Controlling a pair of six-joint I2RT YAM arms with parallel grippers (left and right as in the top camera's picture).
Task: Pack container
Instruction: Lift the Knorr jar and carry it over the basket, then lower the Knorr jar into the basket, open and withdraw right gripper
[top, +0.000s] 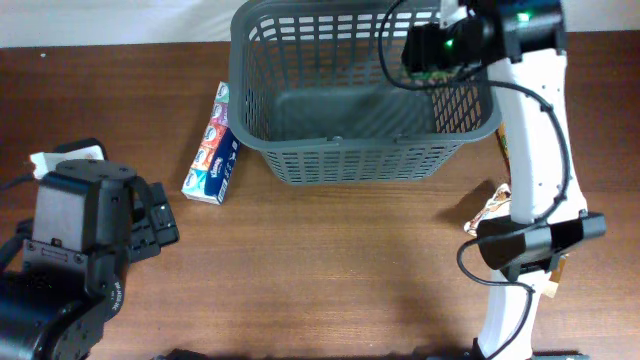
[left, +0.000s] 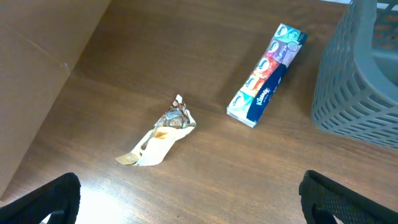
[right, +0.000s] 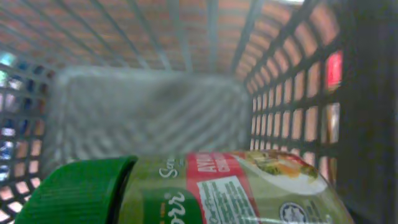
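The right fingers (top: 418, 50) pinch a green-capped bottle (right: 205, 193) inside the container (top: 340, 160), its lattice walls around them. The left fingers (left: 50, 202) stand spread above the surface (left: 205, 186); a crumpled wrapper (left: 163, 132) and a tissue pack (left: 266, 74) lie ahead of them.

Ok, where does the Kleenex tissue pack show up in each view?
Overhead: the Kleenex tissue pack lies left of centre on the table, beside the basket, near its left front corner.
Left wrist: upper right of centre, with the basket wall at the right edge.
Right wrist: at the left edge, seen in part through the basket's lattice wall.
Shared landmark: the grey lattice basket.
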